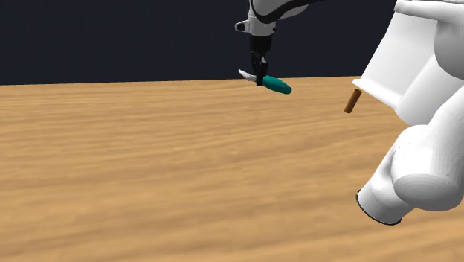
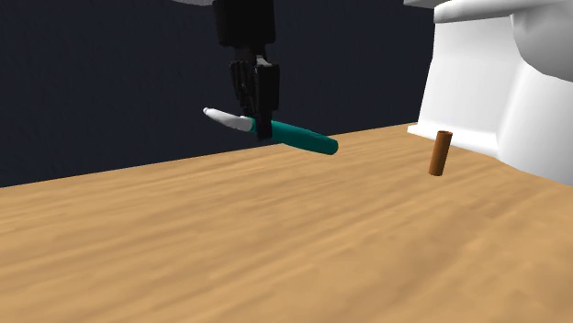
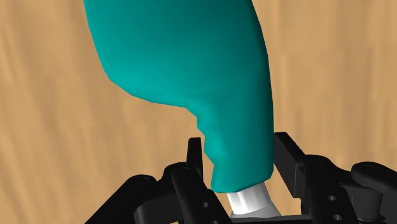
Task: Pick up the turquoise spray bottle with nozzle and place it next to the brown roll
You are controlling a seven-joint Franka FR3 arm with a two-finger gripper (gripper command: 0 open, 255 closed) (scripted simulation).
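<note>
Flat, bright light on the bench (image 1: 149, 186), dark backdrop (image 1: 111, 37) behind.
The bench is lit evenly in both outside views; the white arm (image 1: 424, 171) shades to soft grey underneath, so light falls from above. In the wrist view the bottle (image 3: 191, 63) shows a gentle gradient and the grain looks smeared.

Turquoise bottle (image 2: 303, 138), white-nozzled, aloft, tilted; brown roll (image 2: 440, 153) apparently upright, well apart.

Setting unclear, wooden surface (image 1: 149, 171), black area (image 1: 111, 37)
</note>
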